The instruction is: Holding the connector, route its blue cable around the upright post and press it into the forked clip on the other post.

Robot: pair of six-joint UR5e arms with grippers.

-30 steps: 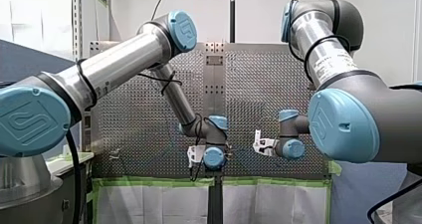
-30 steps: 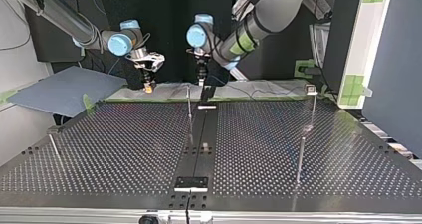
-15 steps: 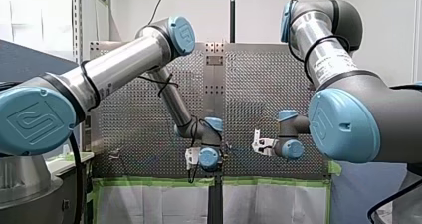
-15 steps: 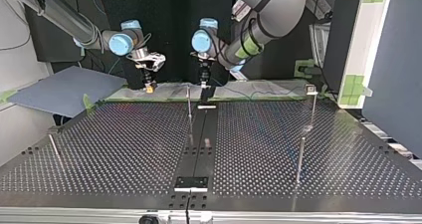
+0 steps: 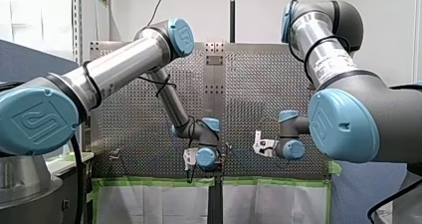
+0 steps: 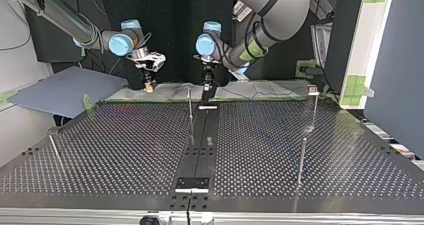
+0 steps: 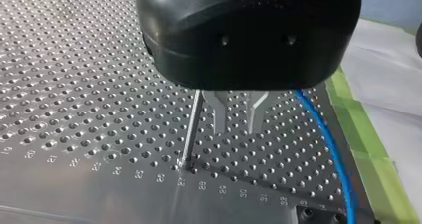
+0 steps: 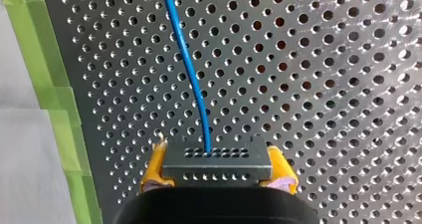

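Gripping the connector (image 8: pixel 217 165), my right end effector (image 8: pixel 217 170), blue cable (image 8: pixel 184 55) stretching ahead.

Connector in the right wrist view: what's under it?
The perforated table, with the blue cable running from the connector over it. My right gripper hides the table nearer it.

1. My left arm (image 5: pixel 124 67) is bent at the elbow, with its wrist turned down over the worktop's (image 6: pixel 125 145) edge nearest the arms' bases.
2. Its end effector (image 7: pixel 235 115) points down, and its metal fingers (image 7: pixel 217 112) stand slightly apart.
3. My right arm (image 5: pixel 323 55) is bent too, and its wrist is near the same edge, apart from the left wrist.
4. Its end effector (image 8: pixel 216 169) has yellow pads (image 8: pixel 155 164) clamped on the connector (image 8: pixel 216 159).
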